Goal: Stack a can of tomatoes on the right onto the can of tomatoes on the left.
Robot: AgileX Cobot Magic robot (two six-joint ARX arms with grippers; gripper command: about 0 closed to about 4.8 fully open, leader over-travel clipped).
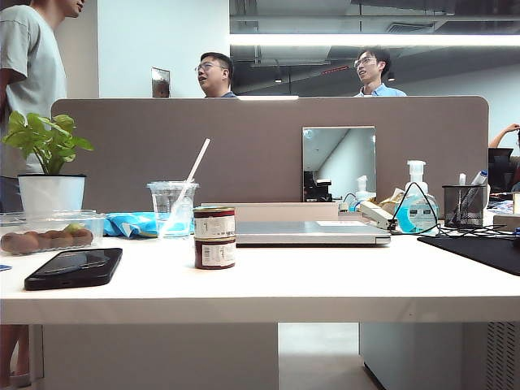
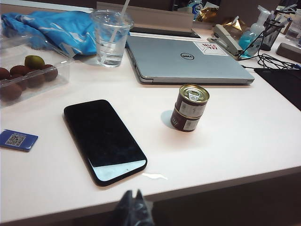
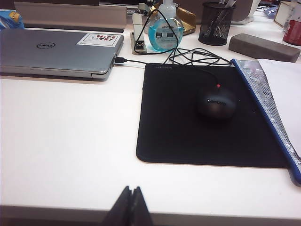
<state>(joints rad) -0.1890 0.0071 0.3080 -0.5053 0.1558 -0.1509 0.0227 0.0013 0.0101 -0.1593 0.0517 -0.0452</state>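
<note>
White desk (image 1: 325, 284) fills the foreground, with an office partition behind it and three people talking beyond that. The task looks already done: one can of tomatoes (image 1: 214, 223) sits on top of the other can (image 1: 214, 253), the pair standing just in front of the closed laptop (image 1: 313, 233) and beside the plastic cup (image 1: 172, 207) with its straw.

Both arms are pulled back to the near edge of the desk, well apart from the stack. The left gripper (image 2: 133, 205) shows only its dark fingertips, pressed together with nothing between them. The right gripper (image 3: 131, 203) is likewise closed and empty, facing the mouse pad (image 3: 188, 117) and mouse (image 3: 216, 102).

The risk from here, as I judge it, is the stack itself. In the left wrist view the upper can seems to sit slightly off centre on the lower one, so a bump to the desk or an arm sweeping back through that area could tip it toward the phone (image 2: 104, 140) or the cup of water.

The exterior view gives the stack in side profile and shows the cans' rims meeting, but neither gripper appears in it. The left wrist view looks down on the top lid and the offset. The right wrist view misses the cans entirely
</note>
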